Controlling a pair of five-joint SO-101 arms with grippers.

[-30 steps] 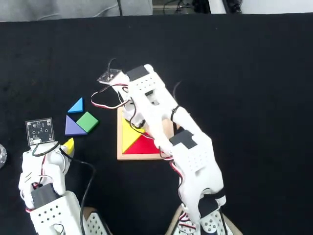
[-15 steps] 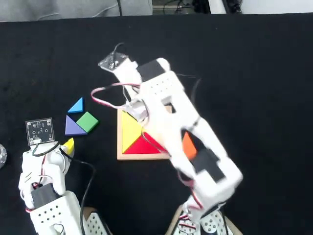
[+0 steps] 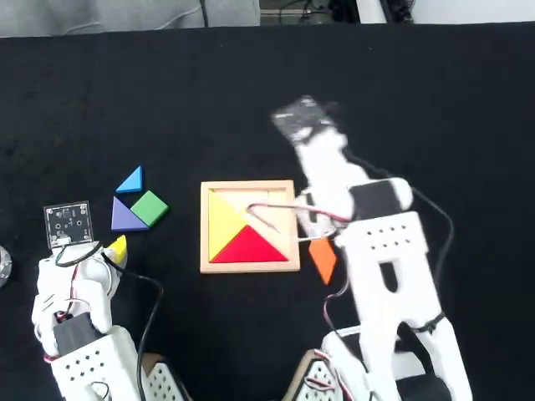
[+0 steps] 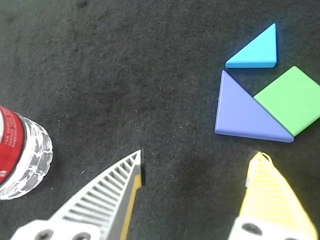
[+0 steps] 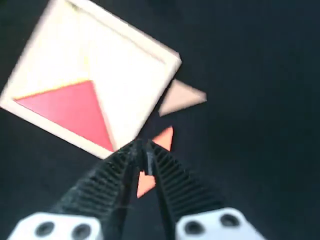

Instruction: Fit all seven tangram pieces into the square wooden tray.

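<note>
The square wooden tray (image 3: pixel 250 186) lies mid-table with a yellow triangle (image 3: pixel 221 224) and a red triangle (image 3: pixel 248 247) inside. An orange piece (image 3: pixel 323 260) lies on the cloth just off the tray's right side. My right gripper (image 5: pixel 141 145) hangs shut over that orange piece (image 5: pixel 163 138), beside a tray (image 5: pixel 167 54) corner and a pale pink triangle (image 5: pixel 182 96). Left of the tray lie a light blue triangle (image 3: pixel 131 181), a green square (image 3: pixel 150 208) and a purple triangle (image 3: pixel 124 217). My left gripper (image 4: pixel 197 165) is open, just short of the purple triangle (image 4: pixel 245 119).
A glass jar with a red label (image 4: pixel 20 155) stands close beside my left gripper, at the table's left edge (image 3: pixel 2 266). The right arm (image 3: pixel 380 242) rises along the tray's right side. Black cloth covers the table.
The right arm has swung from over the tray to its right side, uncovering the tray and the orange piece. The left arm has not moved.
</note>
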